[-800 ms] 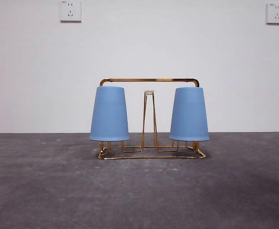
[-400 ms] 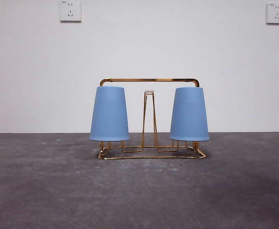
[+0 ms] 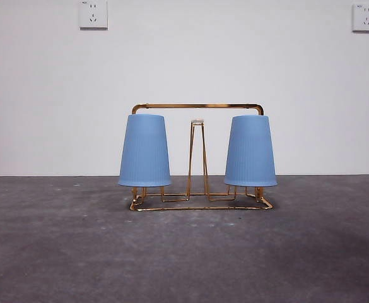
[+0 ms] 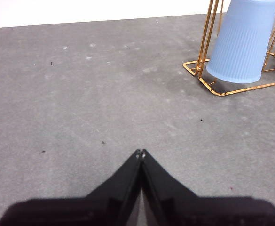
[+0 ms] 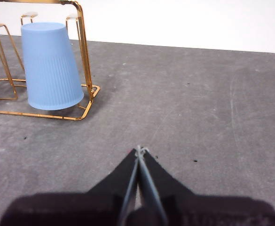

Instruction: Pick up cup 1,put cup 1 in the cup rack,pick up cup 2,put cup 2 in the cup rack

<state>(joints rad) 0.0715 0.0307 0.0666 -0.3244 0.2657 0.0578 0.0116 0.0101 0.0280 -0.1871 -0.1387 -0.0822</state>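
Note:
The gold wire cup rack (image 3: 197, 108) stands mid-table with an arched handle and a bare centre peg. Two blue ribbed cups hang upside down on its pegs: one on the left (image 3: 145, 150) and one on the right (image 3: 250, 151). The left cup also shows in the left wrist view (image 4: 240, 42), the right cup in the right wrist view (image 5: 50, 66). My left gripper (image 4: 140, 153) is shut and empty over bare table, well away from the rack. My right gripper (image 5: 139, 149) is shut and empty, also away from the rack. Neither arm shows in the front view.
The grey table (image 3: 184, 252) runs to a white wall with two sockets, one at the top left (image 3: 93, 14) and one at the top right (image 3: 365, 17). Bare pale-tipped pegs (image 5: 29, 15) stand behind the right cup.

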